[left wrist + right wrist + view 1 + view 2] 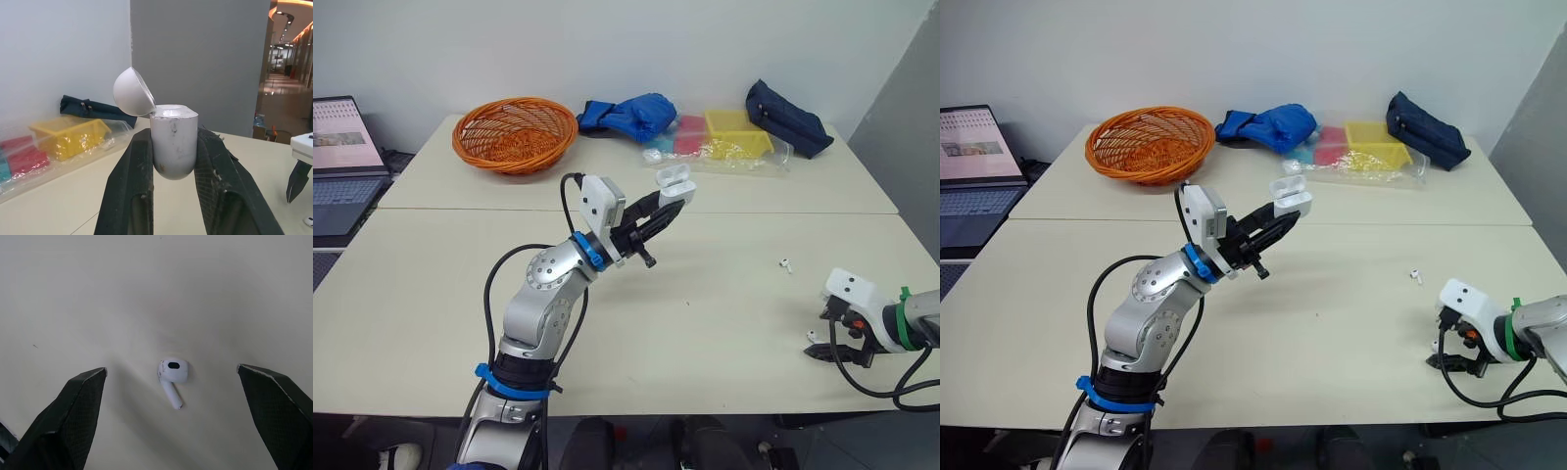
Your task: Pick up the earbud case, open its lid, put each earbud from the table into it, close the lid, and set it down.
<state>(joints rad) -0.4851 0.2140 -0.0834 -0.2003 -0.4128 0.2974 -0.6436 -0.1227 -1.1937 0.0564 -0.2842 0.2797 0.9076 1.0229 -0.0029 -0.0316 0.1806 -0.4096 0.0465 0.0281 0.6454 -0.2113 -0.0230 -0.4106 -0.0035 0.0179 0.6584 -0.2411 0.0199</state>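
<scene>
Left claw (pixel 670 209): pinching the earbud case (pixel 674 183), lid flipped open, held up above the middle of the table (pixel 724 313). Right claw (pixel 171 368): you have it spread wide, one finger either side of an earbud (pixel 172 373) near the table's front right corner. Second earbud (pixel 786 264): lying on the right part of the table, further back.

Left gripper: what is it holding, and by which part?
Left gripper clamps the white plastic earbud case by the sides of its lower body; lid open.
</scene>
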